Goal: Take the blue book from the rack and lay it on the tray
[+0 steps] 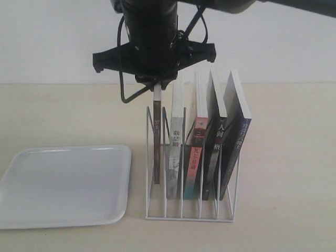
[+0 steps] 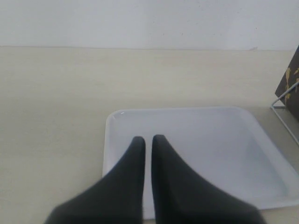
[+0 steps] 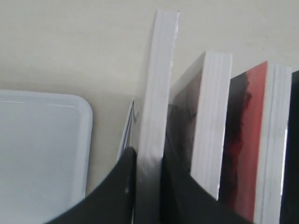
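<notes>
right gripper: closed from above on the top edge of the thin, dark-spined paperback blue book, one finger on each cover. it pinches there because the top is the only part the wires and the neighbouring book leave free.
blue book: upright in the end slot of the white thin-wire rack, the slot nearest the tray. its lower end looks higher than those of the books beside it, so i judge it partly drawn up, with most of its height between the wires.
grip reason: holding the covers flat keeps the thin book vertical, so it can slide straight up without catching a divider.
neighbour: a grey-white-spined paperback stands in the rack's next slot, just beside the held book. three more books lean further along.
right arm: black, coming down from above the rack with the wrist pointing down at a slant over the end slot. a black cable loops beside it.
step in hand: lifting the book clear of the rack; laying it flat is not yet done.
flat white plastic tray: rounded corners and a shallow rim, lying on the pale wooden desk beside the rack's end slot, apart from the wires, nothing on it.
left gripper: fingers nearly together with only a thin slit between them, holding nothing. it hovers in front of the tray, clear of the book's likely path.
</notes>
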You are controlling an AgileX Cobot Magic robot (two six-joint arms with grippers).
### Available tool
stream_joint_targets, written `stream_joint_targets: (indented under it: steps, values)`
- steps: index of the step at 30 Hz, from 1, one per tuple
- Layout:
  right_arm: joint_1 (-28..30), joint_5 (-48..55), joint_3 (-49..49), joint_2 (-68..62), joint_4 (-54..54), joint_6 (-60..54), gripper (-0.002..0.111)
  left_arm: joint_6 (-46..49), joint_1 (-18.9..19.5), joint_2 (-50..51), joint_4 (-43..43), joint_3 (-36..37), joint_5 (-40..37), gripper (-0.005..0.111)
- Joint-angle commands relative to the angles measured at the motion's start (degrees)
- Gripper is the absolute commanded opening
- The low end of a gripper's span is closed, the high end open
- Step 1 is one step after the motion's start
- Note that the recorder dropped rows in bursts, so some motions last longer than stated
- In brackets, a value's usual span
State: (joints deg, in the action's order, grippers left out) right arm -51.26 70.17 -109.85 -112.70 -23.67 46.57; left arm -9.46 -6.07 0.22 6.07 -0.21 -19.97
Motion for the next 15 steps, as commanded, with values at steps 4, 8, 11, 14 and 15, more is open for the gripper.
stream_joint_targets:
  steps: [4, 8, 11, 14, 15]
  values:
    - [-0.1, -0.2, -3.0, 4.0, -1.9, -0.8, 0.000, 0.1, 0.1, -0.2, 0.0, 0.2, 0.2, 0.005]
    - [-0.1, -0.2, -3.0, 5.5, -2.2, -1.0, 0.000, 0.1, 0.1, -0.2, 0.0, 0.2, 0.2, 0.005]
    - [-0.1, -0.2, -3.0, 6.1, -2.3, -1.5, 0.000, 0.1, 0.1, -0.2, 0.0, 0.2, 0.2, 0.005]
    - [-0.1, -0.2, -3.0, 6.7, -1.1, -2.7, 0.000, 0.1, 0.1, -0.2, 0.0, 0.2, 0.2, 0.005]
    - [-0.1, -0.2, -3.0, 6.7, -0.3, -3.5, 0.000, 0.1, 0.1, -0.2, 0.0, 0.2, 0.2, 0.005]
